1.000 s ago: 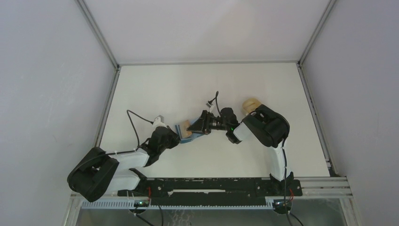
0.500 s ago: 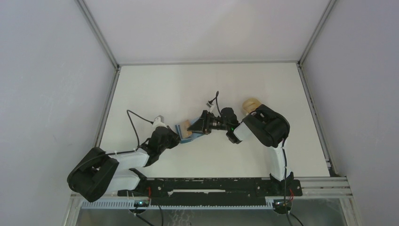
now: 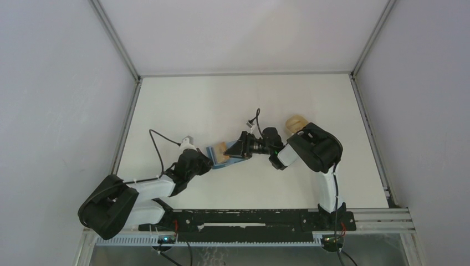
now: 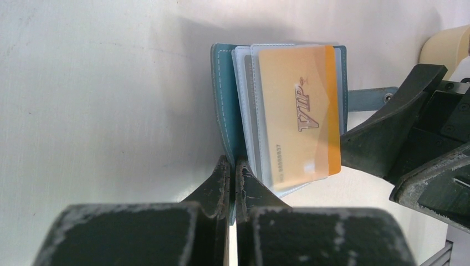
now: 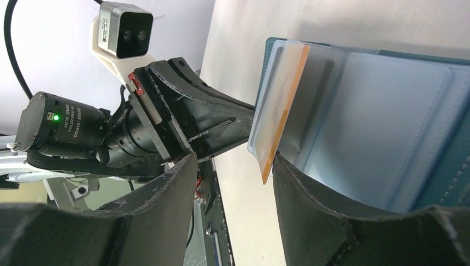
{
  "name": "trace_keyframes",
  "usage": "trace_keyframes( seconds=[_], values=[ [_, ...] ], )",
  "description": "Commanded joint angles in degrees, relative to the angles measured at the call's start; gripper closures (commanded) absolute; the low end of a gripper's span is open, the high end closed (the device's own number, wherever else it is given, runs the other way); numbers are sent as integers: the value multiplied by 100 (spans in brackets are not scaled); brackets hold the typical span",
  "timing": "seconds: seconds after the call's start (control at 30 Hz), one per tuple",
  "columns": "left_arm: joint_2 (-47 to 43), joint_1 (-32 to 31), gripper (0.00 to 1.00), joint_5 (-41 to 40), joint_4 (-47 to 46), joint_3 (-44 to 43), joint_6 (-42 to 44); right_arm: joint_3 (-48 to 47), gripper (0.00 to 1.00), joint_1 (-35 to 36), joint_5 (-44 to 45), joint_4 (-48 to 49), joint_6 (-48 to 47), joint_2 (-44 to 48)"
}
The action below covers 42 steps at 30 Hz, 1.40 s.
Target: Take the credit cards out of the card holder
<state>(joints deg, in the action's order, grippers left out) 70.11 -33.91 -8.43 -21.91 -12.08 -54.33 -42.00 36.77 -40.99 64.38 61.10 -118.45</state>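
Left gripper (image 4: 228, 177) pinches card holder (image 4: 224, 100); right gripper (image 5: 233, 183) open around card (image 5: 280, 105).

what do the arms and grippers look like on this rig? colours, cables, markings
White links and bulky black joint housings on the left arm and right arm. The left gripper and right gripper have black wedge fingers, edges scuffed grey. White wrist camera, black cable looping off the left arm, green LED on a labelled motor.
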Motion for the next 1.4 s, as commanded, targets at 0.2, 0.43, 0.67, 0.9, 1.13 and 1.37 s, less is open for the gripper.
trace_keyframes(
  seconds=[0.2,0.43,0.67,0.9,1.13,1.37],
  values=[
    [73,-54,100,98,857,39,409,171,40,-268,-10,129,-236,395],
    [79,-46,100,98,855,41,407,210,46,-329,-18,140,-234,348],
    [91,-52,100,112,850,49,405,210,72,-355,-49,180,-178,245],
    [74,-53,100,113,853,62,407,210,100,-405,-32,91,-182,218],
    [3,-52,100,92,897,85,415,416,100,-719,140,-541,-496,605],
    [-134,-49,100,79,936,96,415,719,100,-1329,236,-1598,-951,1600]
  ],
)
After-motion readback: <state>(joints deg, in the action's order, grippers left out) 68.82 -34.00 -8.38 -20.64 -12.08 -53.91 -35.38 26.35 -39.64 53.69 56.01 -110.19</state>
